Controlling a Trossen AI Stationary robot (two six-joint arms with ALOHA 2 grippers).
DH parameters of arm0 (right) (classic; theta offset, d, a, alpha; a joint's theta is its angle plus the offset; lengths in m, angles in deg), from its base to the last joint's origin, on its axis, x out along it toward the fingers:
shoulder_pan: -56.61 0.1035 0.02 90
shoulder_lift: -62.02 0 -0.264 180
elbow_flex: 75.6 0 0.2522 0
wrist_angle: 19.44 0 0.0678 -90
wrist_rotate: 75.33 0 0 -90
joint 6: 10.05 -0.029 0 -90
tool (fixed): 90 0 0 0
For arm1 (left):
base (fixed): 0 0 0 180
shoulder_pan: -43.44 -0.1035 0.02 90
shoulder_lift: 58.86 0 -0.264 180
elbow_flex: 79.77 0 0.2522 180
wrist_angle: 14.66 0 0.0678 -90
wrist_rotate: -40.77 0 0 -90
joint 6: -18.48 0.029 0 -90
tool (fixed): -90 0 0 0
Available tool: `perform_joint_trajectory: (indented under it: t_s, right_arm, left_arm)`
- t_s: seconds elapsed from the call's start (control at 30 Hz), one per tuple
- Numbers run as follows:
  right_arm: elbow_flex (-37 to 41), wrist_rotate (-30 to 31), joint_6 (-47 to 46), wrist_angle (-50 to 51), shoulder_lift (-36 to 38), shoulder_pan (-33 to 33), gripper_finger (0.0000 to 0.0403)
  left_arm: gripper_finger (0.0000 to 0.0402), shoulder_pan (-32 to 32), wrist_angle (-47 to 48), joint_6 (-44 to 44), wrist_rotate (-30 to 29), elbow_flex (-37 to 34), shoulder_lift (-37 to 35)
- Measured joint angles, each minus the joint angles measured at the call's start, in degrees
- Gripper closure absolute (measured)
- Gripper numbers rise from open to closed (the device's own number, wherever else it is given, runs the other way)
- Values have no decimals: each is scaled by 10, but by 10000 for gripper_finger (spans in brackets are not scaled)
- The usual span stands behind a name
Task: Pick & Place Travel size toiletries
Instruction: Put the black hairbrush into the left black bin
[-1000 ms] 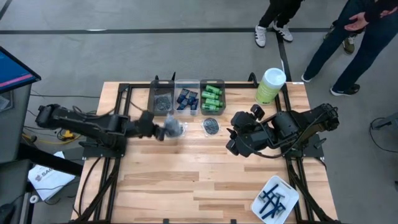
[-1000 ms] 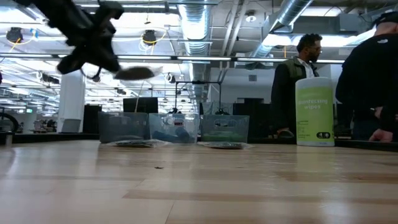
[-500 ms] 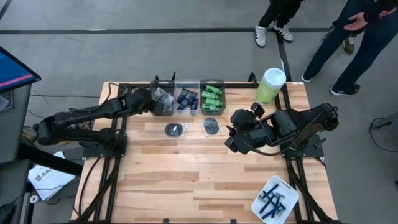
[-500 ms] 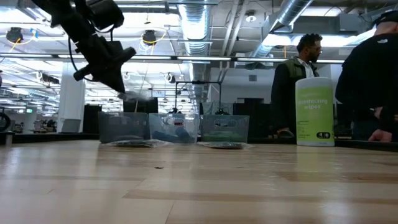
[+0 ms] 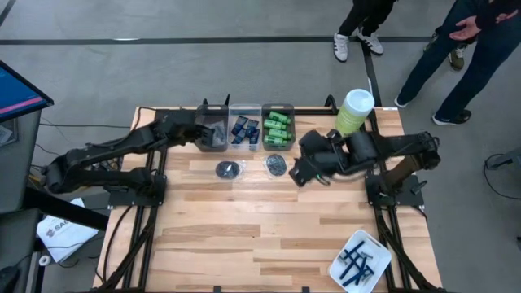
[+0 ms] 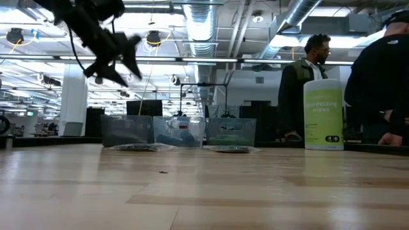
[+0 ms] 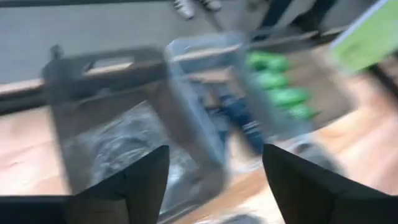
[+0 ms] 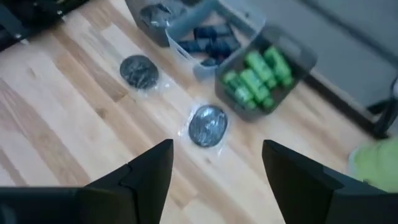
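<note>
- The left end effector (image 5: pixel 198 130) hangs above the grey bin (image 5: pixel 212 130) at the far edge of the table (image 5: pixel 244 220). Its fingers (image 7: pixel 134 180) stand wide apart with nothing between them, and crinkly dark packets lie in the bin below.
- Next along, the clear bin (image 5: pixel 245 129) holds the navy tubes (image 5: pixel 242 128), and the third bin (image 5: pixel 278 126) holds the green mini bottles (image 5: pixel 277 129). The three bins sit side by side, touching.
- On the bare wood just in front of the bins lie two round dark packets, well apart from each other: the left packet (image 5: pixel 228 169) and the right packet (image 5: pixel 277 163).
- The right end effector (image 5: pixel 299 172) hovers high above the table, well clear of the right packet, fingers (image 8: pixel 146 177) spread wide and empty, not touching it.
- A green wipes canister (image 5: pixel 353 112) with a white lid stands at the far right corner. A white tray (image 5: pixel 359 260) of thin blue razors (image 5: pixel 356 259) sits at the near right corner.
- Beyond the table, people (image 6: pixel 377 83) stand on the grey floor; from table height, ducts and ceiling lights fill the room behind.
- From table height the left arm is smeared, the right end effector does not show, and the bins' contents are hard to make out.
</note>
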Motion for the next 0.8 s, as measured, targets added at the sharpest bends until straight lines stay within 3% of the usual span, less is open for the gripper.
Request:
perform_joint_trajectory:
  t_s: [0.2, 0.47, 0.67, 0.8]
  right_arm:
    - [117, -122, 14, -78, 6, -108, 163]
    - [349, -263, 19, -345, 0, -193, 163]
    - [462, -274, -15, -438, 0, -233, 162]
    - [483, -274, -5, -459, 0, -258, 162]
  left_arm:
    - [144, 39, -8, -1, 27, 47, -64]
    - [166, 104, -12, -5, 21, 67, -149]
    - [171, 136, -16, -17, 12, 67, -169]
    - [170, 143, -21, -17, 12, 67, -165]
